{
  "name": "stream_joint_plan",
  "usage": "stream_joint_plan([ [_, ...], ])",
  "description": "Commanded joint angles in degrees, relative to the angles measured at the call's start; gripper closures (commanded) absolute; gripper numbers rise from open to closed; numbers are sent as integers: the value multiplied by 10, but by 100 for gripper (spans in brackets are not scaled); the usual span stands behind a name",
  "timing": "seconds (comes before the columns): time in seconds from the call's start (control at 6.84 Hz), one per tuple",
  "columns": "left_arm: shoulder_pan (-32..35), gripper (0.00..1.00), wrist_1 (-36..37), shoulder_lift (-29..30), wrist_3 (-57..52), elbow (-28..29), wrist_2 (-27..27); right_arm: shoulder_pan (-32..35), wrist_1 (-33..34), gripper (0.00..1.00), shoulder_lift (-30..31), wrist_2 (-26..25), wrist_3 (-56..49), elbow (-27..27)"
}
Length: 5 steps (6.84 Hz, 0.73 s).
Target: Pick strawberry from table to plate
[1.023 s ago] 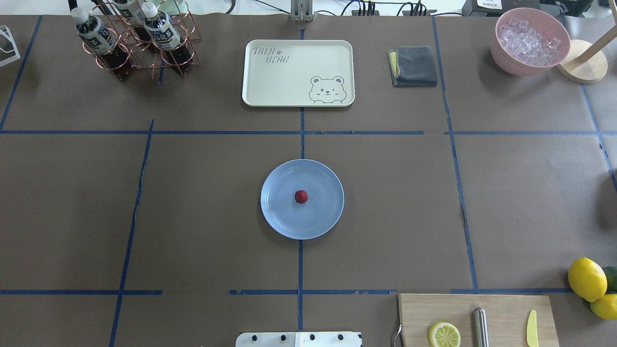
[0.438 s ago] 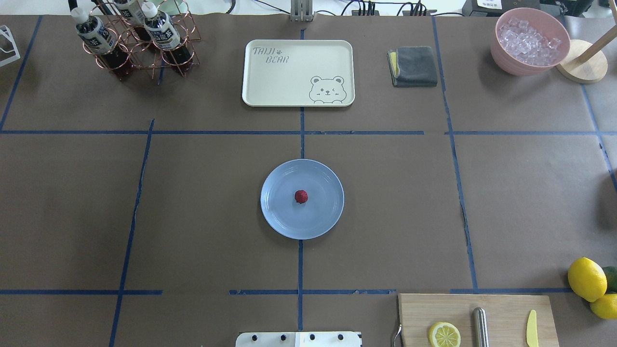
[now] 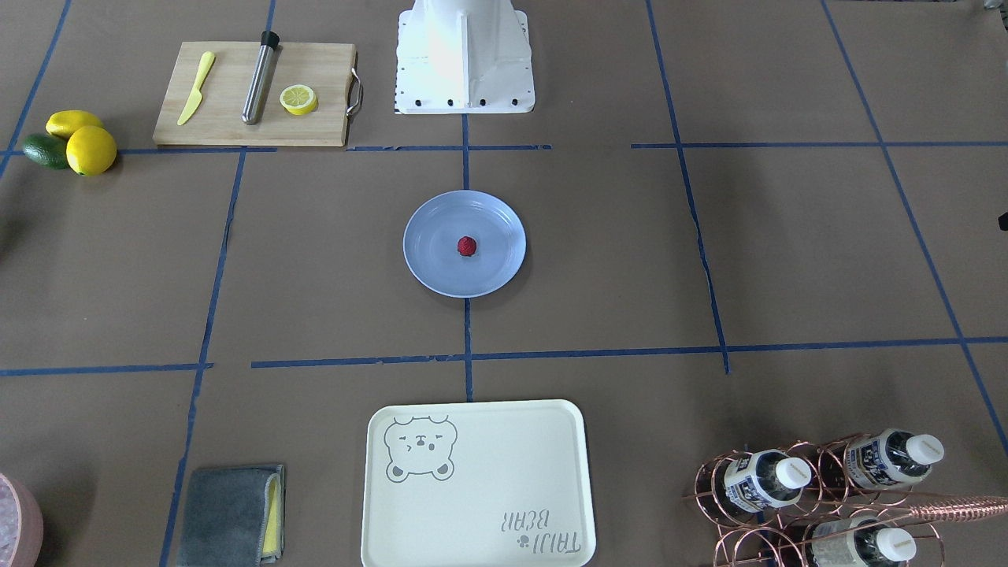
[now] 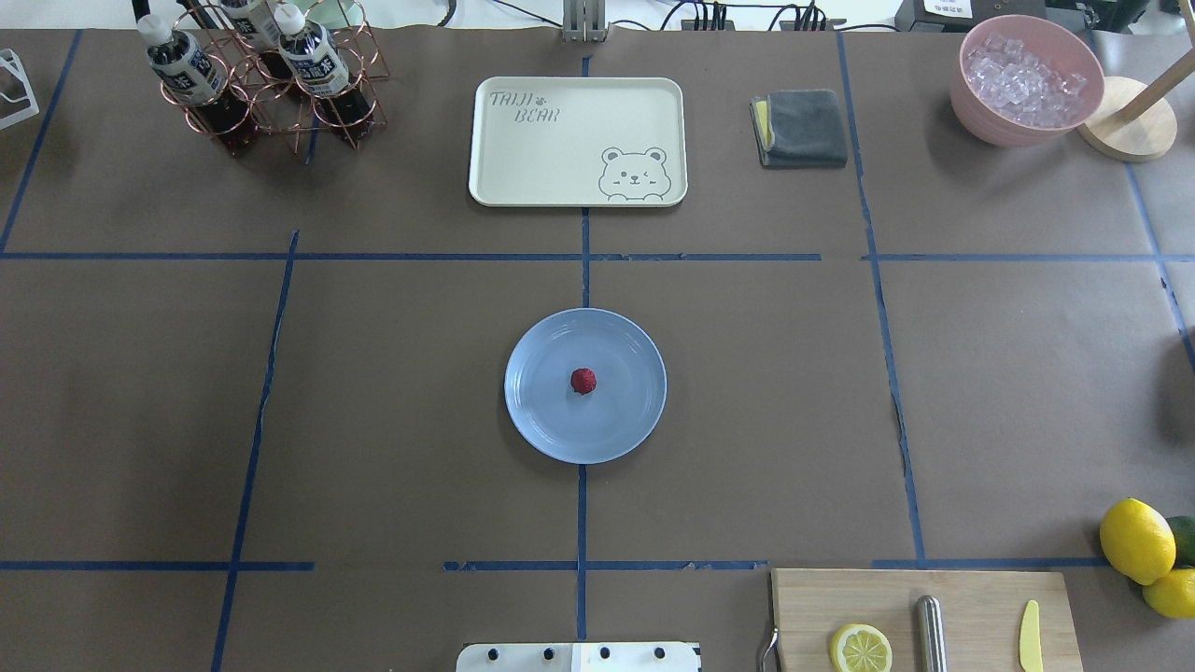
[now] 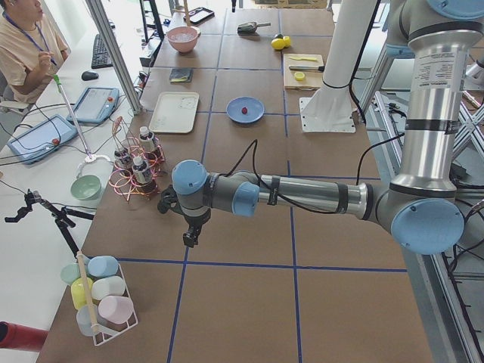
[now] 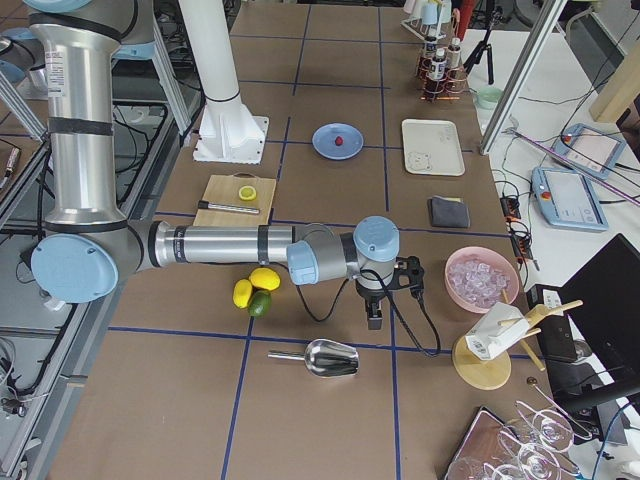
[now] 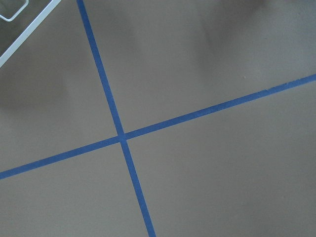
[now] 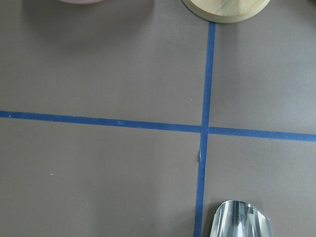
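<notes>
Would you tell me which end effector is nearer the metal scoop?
Right. The right end effector hangs beside the metal scoop; the left end effector is far off, by the bottle rack.

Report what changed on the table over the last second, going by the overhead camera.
Nothing visibly changed. The strawberry lies at the middle of the plate, just as it did a second ago. The bear-print tray and the cutting board also kept their places.
</notes>
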<state>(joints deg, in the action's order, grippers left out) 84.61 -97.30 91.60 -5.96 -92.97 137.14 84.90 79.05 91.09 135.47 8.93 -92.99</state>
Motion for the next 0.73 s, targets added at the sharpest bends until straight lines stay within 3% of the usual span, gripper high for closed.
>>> stream_joint_plan([
  [0.0, -1, 0, 0, 9, 0, 3, -1, 0, 0, 0, -1, -1, 2, 4],
  [0.29, -1, 0, 1, 4, 1, -5, -13, 0, 0, 0, -1, -1, 5, 2],
  [0.58, 2, 0, 4, -37, 8, -27, -13, -1, 1, 0, -1, -2, 6, 4],
])
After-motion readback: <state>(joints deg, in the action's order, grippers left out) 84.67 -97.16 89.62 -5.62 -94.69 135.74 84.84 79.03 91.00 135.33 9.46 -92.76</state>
